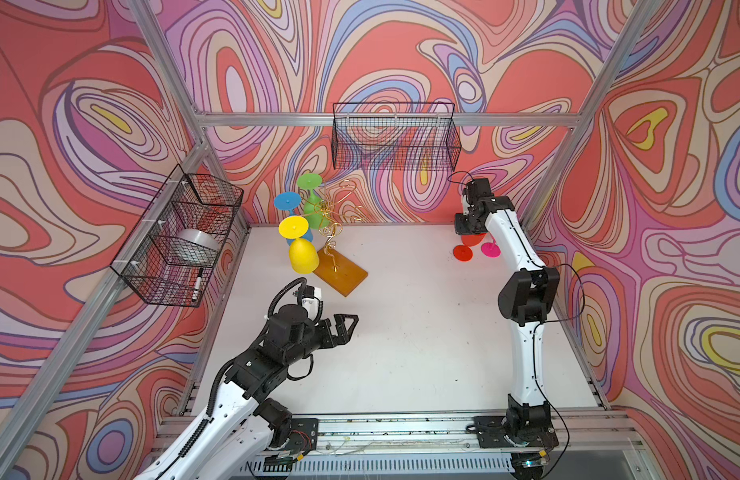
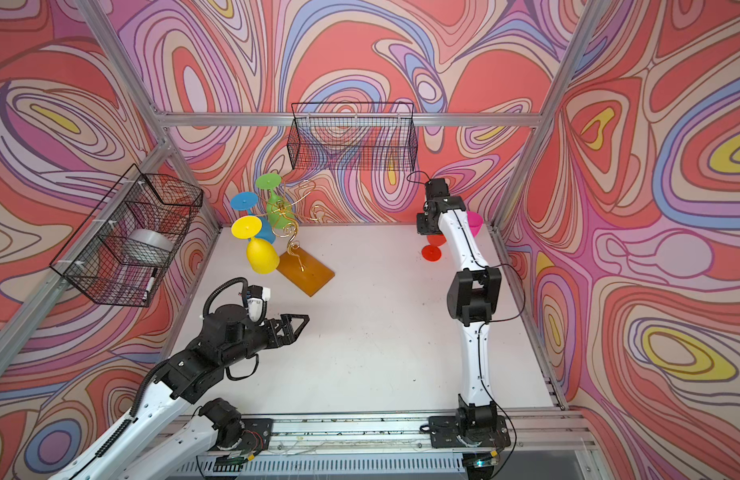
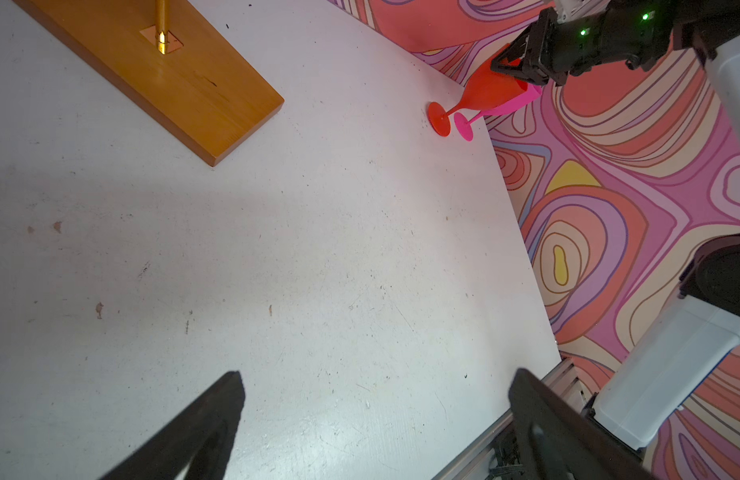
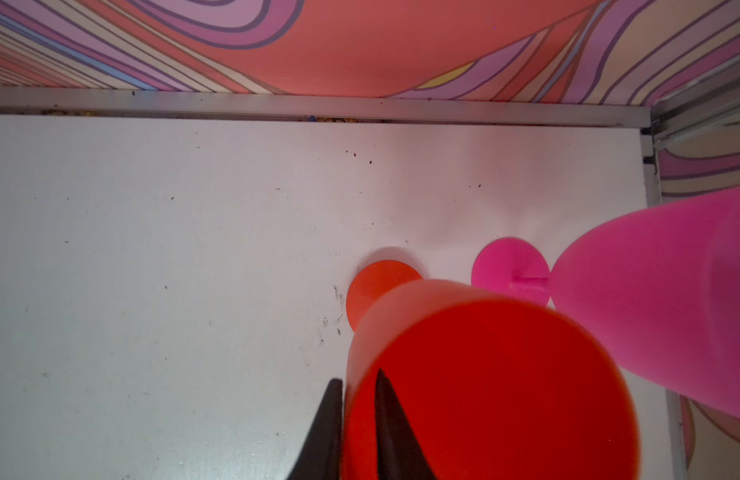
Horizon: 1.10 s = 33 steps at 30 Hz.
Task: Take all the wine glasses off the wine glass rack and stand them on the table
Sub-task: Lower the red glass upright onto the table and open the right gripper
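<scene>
Right gripper [image 4: 358,376] straddles rim of red wine glass [image 4: 484,395] at tabletop [image 1: 401,332] far-right corner; clamped or loose, I can't tell. Left gripper [image 3: 376,372] spread wide.

Left gripper [image 1: 350,328] hovers at seven o'clock, jaws wide, pointing toward three; right gripper [image 4: 358,376], extended to one o'clock, jaws nearly together (grip unclear).

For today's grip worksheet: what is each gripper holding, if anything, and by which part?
Left gripper: open, holding nothing. Right gripper: astride the red glass at its rim, one finger inside, one outside; a firm hold cannot be told.
</scene>
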{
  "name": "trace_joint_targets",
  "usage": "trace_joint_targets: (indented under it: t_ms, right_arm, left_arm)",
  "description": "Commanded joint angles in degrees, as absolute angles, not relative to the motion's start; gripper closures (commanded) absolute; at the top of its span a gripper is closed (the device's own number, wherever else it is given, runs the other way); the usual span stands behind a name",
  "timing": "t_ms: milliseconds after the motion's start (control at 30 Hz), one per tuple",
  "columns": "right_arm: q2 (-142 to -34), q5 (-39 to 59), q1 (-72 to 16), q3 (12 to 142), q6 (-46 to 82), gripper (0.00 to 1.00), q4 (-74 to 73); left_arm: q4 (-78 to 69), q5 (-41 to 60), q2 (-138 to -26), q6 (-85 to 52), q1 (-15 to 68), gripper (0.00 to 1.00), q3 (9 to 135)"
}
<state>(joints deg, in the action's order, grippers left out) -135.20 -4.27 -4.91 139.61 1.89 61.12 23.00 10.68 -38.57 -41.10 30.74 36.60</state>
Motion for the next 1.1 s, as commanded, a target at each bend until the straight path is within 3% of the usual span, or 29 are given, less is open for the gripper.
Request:
trace_joint_targets:
  t_ms: [0,533,833,1067]
  right_arm:
    - [-135.6,-4.5,-4.5,140.5,1.7,0.73,59.8]
    - [-122.7,-2.9,-4.6,131.0,4.3,0.3,50.0]
    - [-112.9,-3.5,-4.6,120.8,7.5,0.16,42.1]
    - [-99.6,-4.0,-5.1,105.4,11.4,0.09,30.6]
  left_arm:
    - [23.8,10.9,-38.6,-40.4,30.5,0.0,37.7]
    - [25.6,9.8,-37.1,-40.0,30.5,0.0,37.7]
    - [28.9,7.9,-35.0,-39.1,30.5,0.0,38.0]
    - [33.5,6.6,-34.2,-37.5,30.5,0.0,40.4]
